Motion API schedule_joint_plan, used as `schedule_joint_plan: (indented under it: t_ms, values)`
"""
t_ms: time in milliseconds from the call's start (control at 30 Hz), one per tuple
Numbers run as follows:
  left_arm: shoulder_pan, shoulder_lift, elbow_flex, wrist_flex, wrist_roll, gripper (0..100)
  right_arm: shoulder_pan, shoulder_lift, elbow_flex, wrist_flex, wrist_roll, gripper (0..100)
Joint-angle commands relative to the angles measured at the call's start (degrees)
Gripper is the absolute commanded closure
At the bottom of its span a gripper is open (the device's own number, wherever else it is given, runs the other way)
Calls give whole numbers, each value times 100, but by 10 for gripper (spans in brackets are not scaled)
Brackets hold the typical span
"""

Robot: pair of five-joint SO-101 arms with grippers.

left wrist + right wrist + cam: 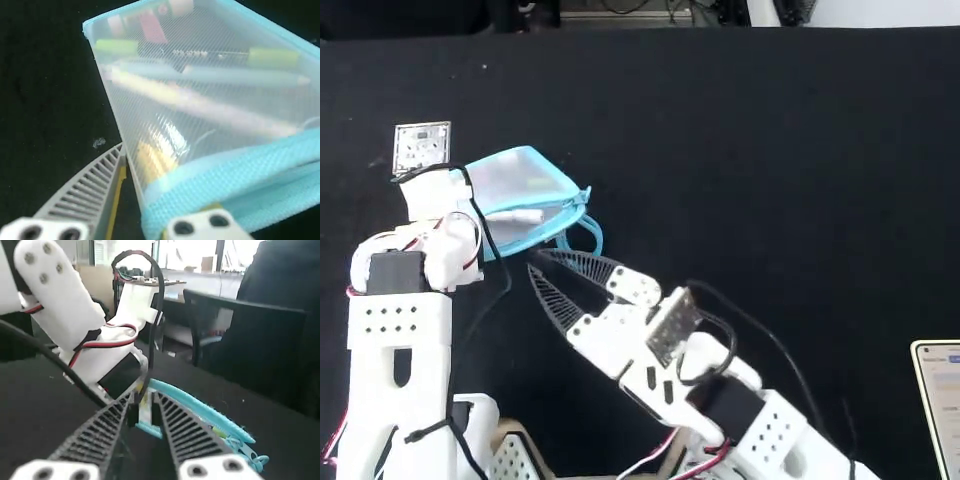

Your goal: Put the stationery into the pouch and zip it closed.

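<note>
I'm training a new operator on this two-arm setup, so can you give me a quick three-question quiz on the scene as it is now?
1. True or false: the pouch is opaque, so its contents are hidden.
2. Where are the pens? A) inside the pouch; B) loose on the table; C) standing in a cup.
3. Fill in: the pouch is clamped by the ___ gripper.

Key
1. False: it is see-through mesh.
2. A.
3. Left: the left gripper is shut on the pouch's edge.
</note>
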Motion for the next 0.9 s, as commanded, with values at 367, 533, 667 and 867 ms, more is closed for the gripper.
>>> schedule_joint_plan:
  t_ms: [367,533,667,867]
  values:
    - [110,35,171,53,9,970,1468,-602,-1622,2356,53,858]
    - [-866,35,-110,44,299,970,1336,259,-2000,2435,62,858]
    - [-1560,35,-259,35,835,970,1319,1613,-2466,2426,62,858]
    - [-1780,35,-268,9,1090,970,1213,2897,-2431,1670,114,854]
